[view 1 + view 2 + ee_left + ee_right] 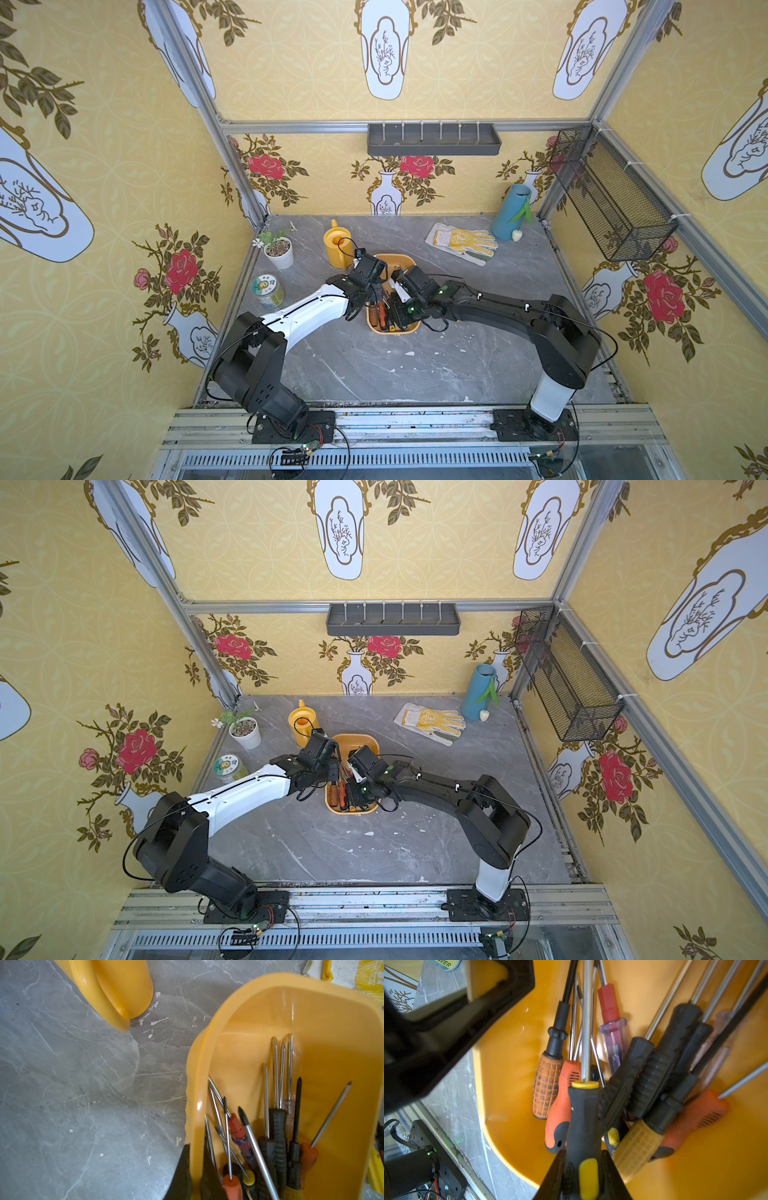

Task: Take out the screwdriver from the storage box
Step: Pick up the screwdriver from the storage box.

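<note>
The storage box [405, 259] [365, 741], a shallow yellow-orange tub, sits mid-table and holds several screwdrivers. My left gripper [196, 1169] is shut on the box's side rim [199, 1084], one finger outside the wall and one inside. My right gripper [584, 1174] is shut on the handle of a black-and-yellow screwdriver [583, 1118]. Its steel shaft points away over the other tools. The handle stands slightly above the pile of orange, black and clear-handled drivers [652, 1076]. In both top views the two wrists meet over the box's near half and hide most of the tools.
A yellow watering can [337, 247] stands just left of the box's far end. Further left are a potted plant [278, 251] and a tin [267, 291]. A glove [463, 243] and a blue vase [511, 212] lie at the back right. A wire mesh basket [611, 195] hangs on the right wall.
</note>
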{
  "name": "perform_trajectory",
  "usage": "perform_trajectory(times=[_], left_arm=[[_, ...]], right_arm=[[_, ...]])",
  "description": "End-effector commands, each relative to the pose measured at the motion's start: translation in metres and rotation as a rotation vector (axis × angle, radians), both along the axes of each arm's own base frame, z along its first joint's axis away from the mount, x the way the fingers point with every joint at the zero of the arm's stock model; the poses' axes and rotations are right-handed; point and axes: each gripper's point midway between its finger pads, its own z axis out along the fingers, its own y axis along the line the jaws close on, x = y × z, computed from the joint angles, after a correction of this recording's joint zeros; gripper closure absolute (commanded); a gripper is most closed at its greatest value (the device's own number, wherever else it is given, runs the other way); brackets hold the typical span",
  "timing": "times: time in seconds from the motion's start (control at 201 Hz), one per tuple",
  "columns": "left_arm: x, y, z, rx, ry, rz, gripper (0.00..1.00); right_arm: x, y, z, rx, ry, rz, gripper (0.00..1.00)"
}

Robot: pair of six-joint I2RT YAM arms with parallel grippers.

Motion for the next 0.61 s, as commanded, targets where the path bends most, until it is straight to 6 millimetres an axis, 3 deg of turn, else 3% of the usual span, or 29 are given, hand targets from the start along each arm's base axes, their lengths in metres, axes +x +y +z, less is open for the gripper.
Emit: perform_trajectory(times=[0.0,0.383,0.602], left_arm=[[0.009,-0.005,0.007,-0.024,-0.039,0.01,1.0],[0.009,-0.004,0.007,-0.02,-0.042,0.014,1.0],[0.008,-0.003,0.007,-0.021,-0.042,0.015,1.0]], right_arm=[[0.009,0.001,0.012,0.029,-0.049,-0.02,1.0],[0.019,-0.016,0.044,0.061,-0.147,-0.075,1.0],[0.03,-0.045,0.054,0.036,-0.174,-0.137,1.0]])
